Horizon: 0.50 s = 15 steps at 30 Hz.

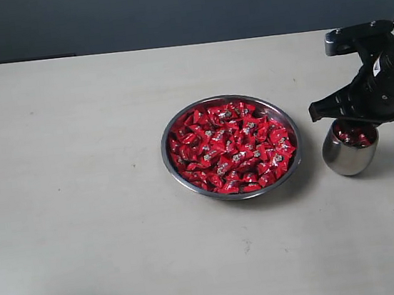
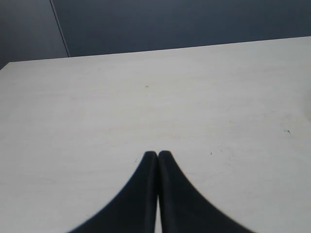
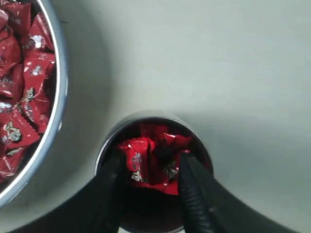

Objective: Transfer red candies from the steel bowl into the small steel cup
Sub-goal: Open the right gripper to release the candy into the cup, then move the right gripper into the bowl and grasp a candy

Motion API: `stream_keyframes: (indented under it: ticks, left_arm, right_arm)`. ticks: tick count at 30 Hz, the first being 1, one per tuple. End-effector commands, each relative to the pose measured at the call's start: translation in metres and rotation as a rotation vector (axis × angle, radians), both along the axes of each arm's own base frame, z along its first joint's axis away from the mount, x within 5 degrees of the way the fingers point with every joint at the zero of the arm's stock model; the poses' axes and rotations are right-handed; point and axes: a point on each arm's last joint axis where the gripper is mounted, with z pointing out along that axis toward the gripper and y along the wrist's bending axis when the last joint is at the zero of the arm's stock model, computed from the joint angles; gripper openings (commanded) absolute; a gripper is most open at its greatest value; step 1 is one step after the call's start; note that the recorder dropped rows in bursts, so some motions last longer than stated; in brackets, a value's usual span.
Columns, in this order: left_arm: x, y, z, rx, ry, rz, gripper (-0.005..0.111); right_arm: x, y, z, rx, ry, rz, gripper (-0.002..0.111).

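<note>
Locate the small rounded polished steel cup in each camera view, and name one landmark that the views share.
Exterior view: the small steel cup stands near the right edge, just right of the wide steel bowl.
Left wrist view: not in it; only the table shows.
Right wrist view: seen from above, between the open right gripper fingers, red candies inside.
Shared landmark: the bowl's rim, beside the cup in both.

The exterior view looks steeply down from high on the table (image 1: 82,205), with the bowl (image 1: 164,155) at centre and the cup (image 1: 349,159) at right. The left wrist view sits low and faces across the table to a dark wall (image 2: 170,24). The right wrist view looks straight down from close by and shares the cup and the bowl's rim with the exterior view.
</note>
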Motion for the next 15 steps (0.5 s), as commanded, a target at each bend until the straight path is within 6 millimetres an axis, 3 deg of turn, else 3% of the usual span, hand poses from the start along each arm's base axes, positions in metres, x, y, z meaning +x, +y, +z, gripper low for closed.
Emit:
stream_keyframes:
  ticks: [1, 8, 15]
  left_arm:
    - [0.0, 0.0, 0.0, 0.001, -0.012, -0.005, 0.0]
    - [0.0, 0.0, 0.0, 0.001, -0.012, -0.005, 0.0]
    - [0.0, 0.0, 0.0, 0.001, -0.012, -0.005, 0.0]
  right_arm:
    - [0.0, -0.001, 0.027, 0.039, -0.077, -0.012, 0.035]
    - [0.006, 0.021, 0.048, 0.251, -0.093, 0.04, 0.035]
    - [0.008, 0.075, 0.038, 0.442, -0.068, 0.289, 0.035]
